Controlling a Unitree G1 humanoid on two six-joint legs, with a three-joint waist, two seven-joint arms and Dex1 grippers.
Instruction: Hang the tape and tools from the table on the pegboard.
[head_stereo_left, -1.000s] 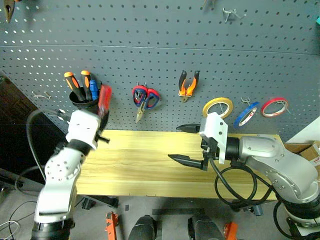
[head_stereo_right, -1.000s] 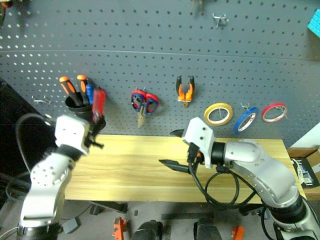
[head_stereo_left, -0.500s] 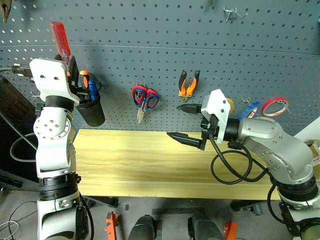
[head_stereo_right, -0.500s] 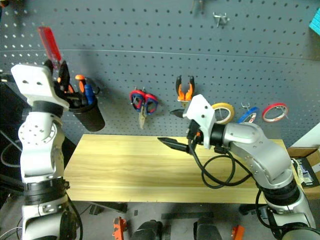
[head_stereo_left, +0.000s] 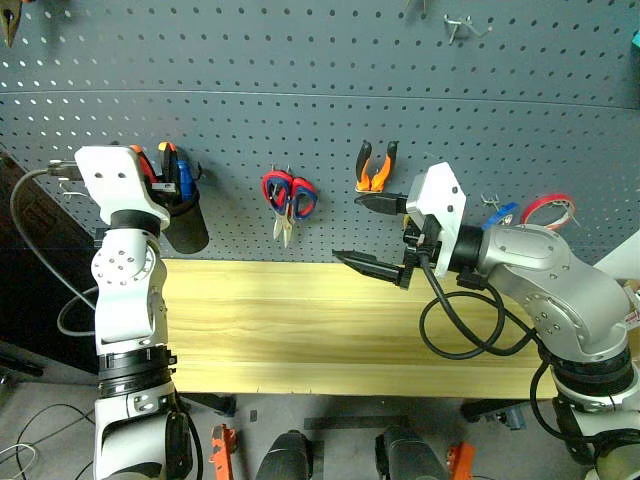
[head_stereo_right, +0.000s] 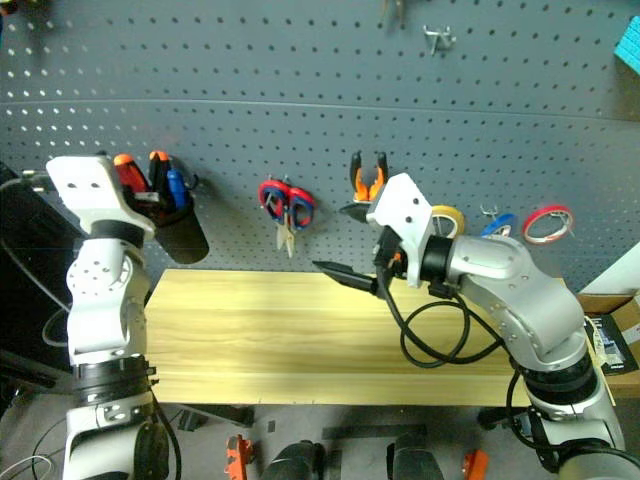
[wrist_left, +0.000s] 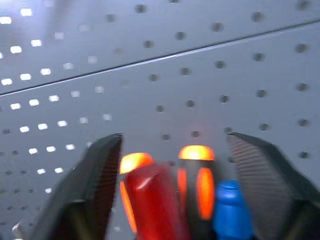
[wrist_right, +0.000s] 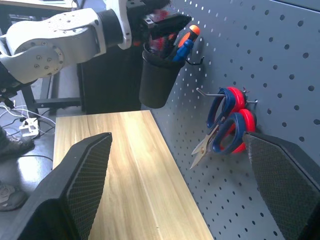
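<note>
L gripper (wrist_left: 170, 190) is up at the black cup (head_stereo_left: 182, 222) on the far-left part of the pegboard (head_stereo_left: 320, 110), jaws spread wide, grasping nothing. In the L wrist view the red-handled screwdriver (wrist_left: 152, 200) stands between its fingers (wrist_left: 90, 190), in the cup w/ two orange-and-black screwdrivers (wrist_left: 197, 175) and a blue-handled tool (wrist_left: 230, 205) just beside it. Can't tell if a finger touches the red handle.

Next along the board: scissors w/ red and blue handles (head_stereo_left: 288, 200) hang on a hook, blades down. Then pliers (head_stereo_left: 374, 170), orange-and-black handles, hang on their hook.

R gripper (head_stereo_left: 375, 238) hovers in front of the board, above the table (head_stereo_left: 300, 320) near its back edge, just below the pliers, pointing toward the robot's left. Jaws wide apart, empty.

Behind the R arm, the yellow tape (head_stereo_right: 446, 218) is on the board, partly hidden. Blue tape ring (head_stereo_right: 497, 224) and red tape ring (head_stereo_left: 548, 211) hang further right.
</note>
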